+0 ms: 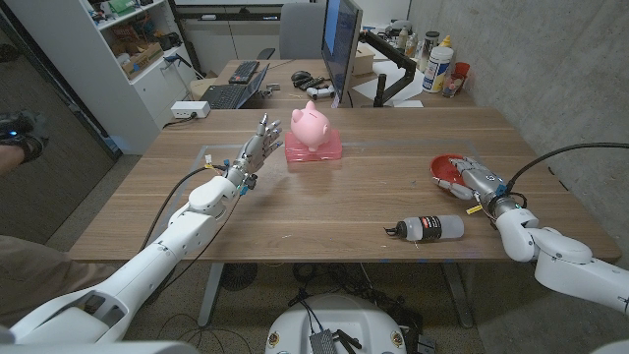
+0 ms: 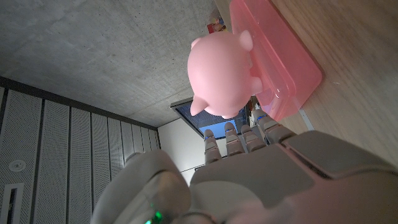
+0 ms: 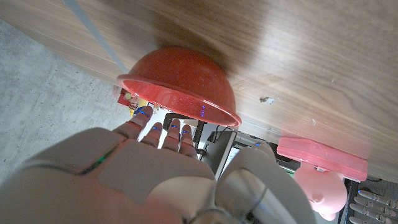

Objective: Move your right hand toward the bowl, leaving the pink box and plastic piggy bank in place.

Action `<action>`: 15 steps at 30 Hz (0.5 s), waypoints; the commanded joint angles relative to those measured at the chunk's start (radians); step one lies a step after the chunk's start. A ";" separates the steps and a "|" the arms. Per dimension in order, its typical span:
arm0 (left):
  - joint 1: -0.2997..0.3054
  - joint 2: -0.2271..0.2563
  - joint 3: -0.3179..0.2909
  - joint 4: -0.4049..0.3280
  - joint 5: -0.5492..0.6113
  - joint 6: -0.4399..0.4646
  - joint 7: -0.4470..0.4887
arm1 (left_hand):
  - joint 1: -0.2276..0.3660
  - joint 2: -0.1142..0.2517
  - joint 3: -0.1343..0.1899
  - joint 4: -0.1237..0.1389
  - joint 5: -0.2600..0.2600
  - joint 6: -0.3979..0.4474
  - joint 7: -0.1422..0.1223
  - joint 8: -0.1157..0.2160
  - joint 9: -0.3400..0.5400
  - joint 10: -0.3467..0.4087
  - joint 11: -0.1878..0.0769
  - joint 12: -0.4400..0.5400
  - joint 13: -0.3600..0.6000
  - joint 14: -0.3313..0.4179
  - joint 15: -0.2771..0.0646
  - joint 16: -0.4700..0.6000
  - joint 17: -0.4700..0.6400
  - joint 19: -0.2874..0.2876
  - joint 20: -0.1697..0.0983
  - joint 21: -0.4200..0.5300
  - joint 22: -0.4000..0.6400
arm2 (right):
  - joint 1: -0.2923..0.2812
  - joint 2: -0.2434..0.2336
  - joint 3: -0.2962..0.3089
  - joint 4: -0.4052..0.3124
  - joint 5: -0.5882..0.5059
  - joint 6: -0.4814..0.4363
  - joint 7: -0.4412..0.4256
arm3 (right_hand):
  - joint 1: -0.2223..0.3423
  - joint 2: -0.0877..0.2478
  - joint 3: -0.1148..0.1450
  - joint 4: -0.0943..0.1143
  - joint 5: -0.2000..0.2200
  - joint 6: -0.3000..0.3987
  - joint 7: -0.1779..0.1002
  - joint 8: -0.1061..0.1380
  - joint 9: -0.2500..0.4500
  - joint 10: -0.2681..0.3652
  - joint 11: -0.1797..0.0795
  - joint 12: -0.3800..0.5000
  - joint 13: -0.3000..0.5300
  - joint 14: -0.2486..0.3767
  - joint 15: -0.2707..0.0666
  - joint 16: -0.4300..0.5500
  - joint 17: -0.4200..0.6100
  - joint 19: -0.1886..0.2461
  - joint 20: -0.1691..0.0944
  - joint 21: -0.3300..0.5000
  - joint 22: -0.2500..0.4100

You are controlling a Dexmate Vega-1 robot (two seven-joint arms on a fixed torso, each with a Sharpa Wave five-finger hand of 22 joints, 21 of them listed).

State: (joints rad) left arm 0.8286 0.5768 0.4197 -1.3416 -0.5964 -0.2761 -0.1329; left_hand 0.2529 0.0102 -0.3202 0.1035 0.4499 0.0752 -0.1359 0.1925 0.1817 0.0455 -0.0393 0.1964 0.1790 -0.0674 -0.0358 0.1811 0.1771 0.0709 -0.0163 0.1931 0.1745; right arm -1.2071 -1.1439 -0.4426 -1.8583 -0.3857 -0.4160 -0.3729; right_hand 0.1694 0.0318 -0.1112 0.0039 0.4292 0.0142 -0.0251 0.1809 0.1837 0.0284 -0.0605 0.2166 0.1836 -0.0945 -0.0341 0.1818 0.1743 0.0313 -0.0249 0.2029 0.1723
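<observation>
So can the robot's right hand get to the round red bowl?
Probably yes. The right hand is already right beside the round red bowl, fingertips at its rim, with nothing between them.

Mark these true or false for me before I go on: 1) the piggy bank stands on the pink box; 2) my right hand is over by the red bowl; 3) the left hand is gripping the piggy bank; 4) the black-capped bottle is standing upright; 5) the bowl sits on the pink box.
1) True: the piggy bank stands on the pink box.
2) True: the right hand is at the red bowl.
3) False: the left hand is beside the box, fingers apart, holding nothing.
4) False: the bottle lies on its side on the table.
5) False: the bowl sits on the table, well apart from the box.
</observation>
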 commanded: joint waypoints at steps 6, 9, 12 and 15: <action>-0.002 -0.001 0.001 0.008 -0.004 -0.001 -0.007 | -0.008 -0.003 -0.005 0.001 0.000 0.006 -0.004 0.003 0.003 -0.002 -0.004 0.001 0.005 -0.012 -0.041 0.004 0.003 0.002 -0.004 0.002 0.003 | 0.010 0.012 -0.022 0.006 -0.011 -0.013 0.007 | 0.016 0.003 -0.001 -0.008 0.010 -0.007 -0.001 0.005 0.004 -0.002 -0.001 0.000 0.004 0.007 -0.070 0.001 0.002 0.010 -0.002 -0.002 0.003; -0.002 0.000 0.000 0.009 -0.004 0.001 -0.006 | -0.008 -0.004 -0.005 0.001 0.000 0.006 -0.004 0.003 0.003 -0.001 -0.004 0.001 0.005 -0.012 -0.041 0.004 0.002 0.001 -0.003 0.001 0.003 | 0.011 0.014 -0.025 0.007 -0.013 -0.014 0.007 | 0.017 0.004 0.000 -0.009 0.012 -0.007 0.000 0.006 0.004 -0.001 -0.001 0.000 0.004 0.007 -0.071 0.001 0.002 0.009 -0.002 -0.003 0.003; -0.003 0.000 0.001 0.011 -0.004 0.001 -0.008 | -0.009 -0.004 -0.005 0.001 0.000 0.006 -0.003 0.003 0.003 -0.002 -0.005 0.001 0.005 -0.012 -0.042 0.004 0.002 0.000 -0.002 0.001 0.003 | 0.012 0.014 -0.029 0.007 -0.015 -0.019 0.012 | 0.019 0.005 0.000 -0.010 0.014 -0.007 -0.001 0.007 0.004 -0.001 0.000 0.000 0.004 0.007 -0.070 0.001 0.002 0.009 -0.002 -0.003 0.003; -0.004 -0.001 0.002 0.013 -0.004 0.001 -0.010 | -0.010 -0.004 -0.005 0.002 0.000 0.007 -0.002 0.003 0.003 -0.002 -0.005 0.001 0.005 -0.012 -0.041 0.004 0.002 0.000 -0.002 0.001 0.003 | 0.013 0.015 -0.033 0.007 -0.014 -0.020 0.017 | 0.022 0.006 0.001 -0.011 0.015 -0.008 -0.001 0.007 0.004 0.000 0.001 0.000 0.004 0.007 -0.070 0.001 0.001 0.008 -0.002 -0.004 0.003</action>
State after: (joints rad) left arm 0.8277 0.5764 0.4202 -1.3383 -0.5988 -0.2758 -0.1384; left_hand 0.2507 0.0080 -0.3202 0.1034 0.4499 0.0751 -0.1359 0.1925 0.1817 0.0455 -0.0393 0.1964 0.1790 -0.0674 -0.0358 0.1811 0.1772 0.0709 -0.0163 0.1931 0.1745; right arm -1.2002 -1.1349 -0.4623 -1.8544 -0.3904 -0.4250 -0.3730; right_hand 0.1748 0.0372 -0.1072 -0.0001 0.4369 0.0142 -0.0251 0.1810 0.1837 0.0284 -0.0605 0.2166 0.1836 -0.0908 -0.0304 0.1818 0.1743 0.0313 -0.0249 0.2030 0.1723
